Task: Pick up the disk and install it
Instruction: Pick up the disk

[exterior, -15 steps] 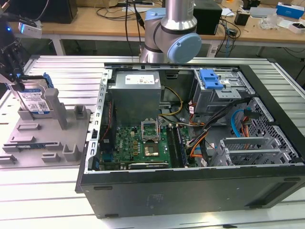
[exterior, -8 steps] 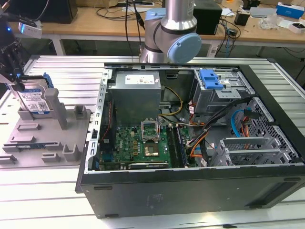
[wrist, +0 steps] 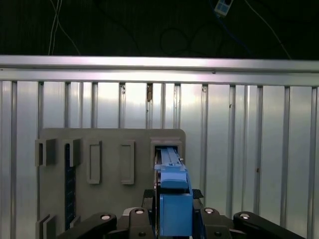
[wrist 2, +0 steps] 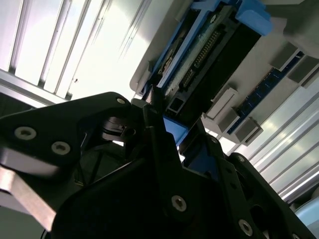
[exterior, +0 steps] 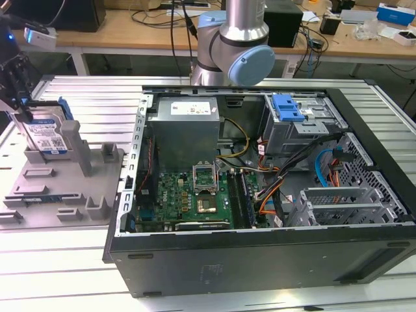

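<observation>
Exterior view: hand [exterior: 21, 107] clamped on disk [exterior: 49, 134] in grey fixture [exterior: 65, 183] on ribbed metal table [exterior: 88, 91], w/ wood benches [exterior: 130, 29] behind.

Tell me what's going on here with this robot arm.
The arm's gripper is at the top edge of the disk, which stands upright in a grey holder on the exterior view's left. The open computer case sits beside it; the disk is not installed yet.
</observation>
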Tool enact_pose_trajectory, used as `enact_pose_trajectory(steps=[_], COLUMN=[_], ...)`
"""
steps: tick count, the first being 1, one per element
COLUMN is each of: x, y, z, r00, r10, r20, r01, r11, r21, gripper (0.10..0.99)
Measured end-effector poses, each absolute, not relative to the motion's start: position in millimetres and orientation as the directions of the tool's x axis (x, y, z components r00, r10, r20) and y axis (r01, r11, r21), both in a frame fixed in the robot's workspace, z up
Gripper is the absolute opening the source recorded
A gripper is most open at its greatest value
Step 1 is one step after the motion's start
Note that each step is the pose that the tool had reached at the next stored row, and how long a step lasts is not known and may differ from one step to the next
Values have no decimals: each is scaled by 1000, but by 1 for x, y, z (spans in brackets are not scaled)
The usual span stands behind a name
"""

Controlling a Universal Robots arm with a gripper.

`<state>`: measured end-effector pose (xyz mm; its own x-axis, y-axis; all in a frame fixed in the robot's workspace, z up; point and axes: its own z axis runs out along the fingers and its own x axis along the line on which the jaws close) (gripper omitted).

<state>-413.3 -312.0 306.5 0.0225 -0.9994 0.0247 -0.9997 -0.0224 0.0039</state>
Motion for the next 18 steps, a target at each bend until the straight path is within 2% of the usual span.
enact_pose_trajectory(steps=[18], x=[-413], y=[-312], z=[357], r00=[23], r10=[-999], r20=[25], r01=[-1000], r11=[-22], r21=[4], gripper=[365])
